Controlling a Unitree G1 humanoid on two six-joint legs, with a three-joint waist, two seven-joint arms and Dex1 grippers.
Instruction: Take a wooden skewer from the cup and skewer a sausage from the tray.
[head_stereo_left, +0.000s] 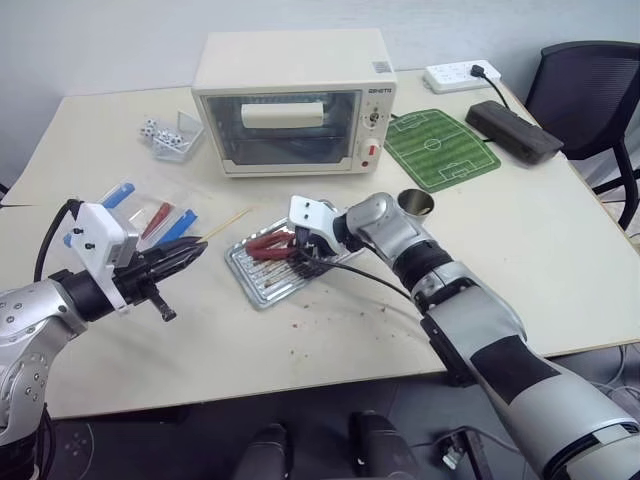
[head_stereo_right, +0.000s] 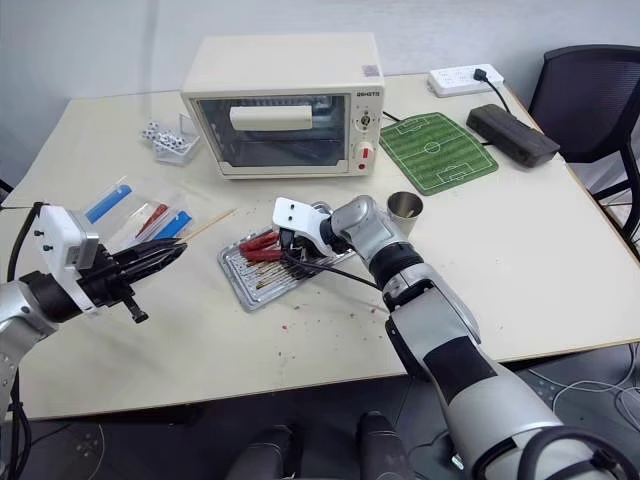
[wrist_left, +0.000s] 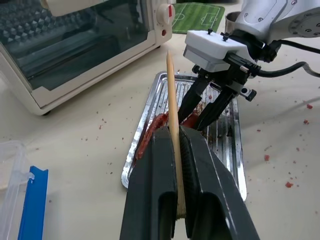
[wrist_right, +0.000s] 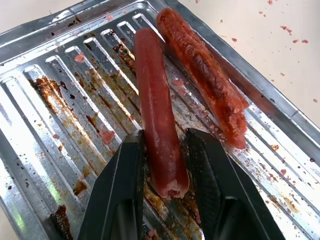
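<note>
Right claw (wrist_right: 162, 192) straddles sausage (wrist_right: 156, 130); left wrist view shows skewer (wrist_left: 172, 125) clamped.

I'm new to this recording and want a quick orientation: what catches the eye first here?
The right pincer is down in the shiny tray at the table's middle, its fingers closing on either side of one sausage, with a second, rougher sausage beside it. The left pincer is shut on a wooden skewer, pointed toward that tray. Behind stands a cream toaster oven, and the metal cup sits right of the tray.
</note>
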